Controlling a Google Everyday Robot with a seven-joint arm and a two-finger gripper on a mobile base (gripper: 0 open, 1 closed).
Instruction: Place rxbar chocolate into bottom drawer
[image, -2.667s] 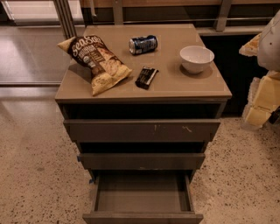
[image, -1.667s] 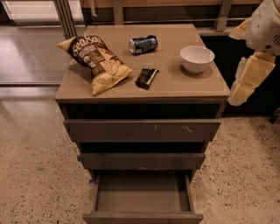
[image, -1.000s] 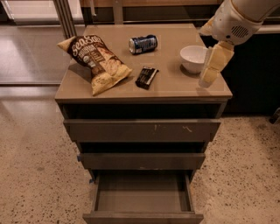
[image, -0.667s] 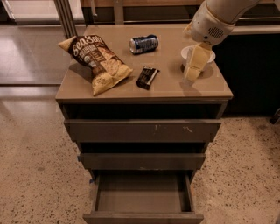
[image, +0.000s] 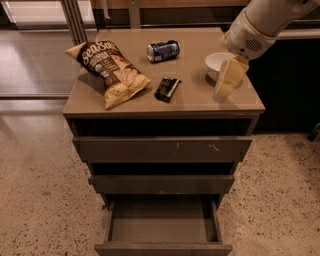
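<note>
The rxbar chocolate (image: 167, 88), a small dark bar, lies flat on the cabinet top (image: 190, 102) near its middle. The bottom drawer (image: 162, 247) is pulled open, and nothing shows inside it. My gripper (image: 226, 82), cream-coloured, hangs down from the arm at the upper right. It is over the right part of the cabinet top, in front of a white bowl, well to the right of the bar and apart from it. It holds nothing that I can see.
A tan-and-brown chip bag (image: 111, 70) lies on the left of the top. A blue soda can (image: 163, 50) lies on its side at the back. A white bowl (image: 216, 61) stands at the right, partly hidden by the gripper. The two upper drawers (image: 162, 149) are slightly open.
The arm has swung in from the right edge of the view to above the cabinet's right side, then dropped slightly in front of the bowl. The objects have not moved.
</note>
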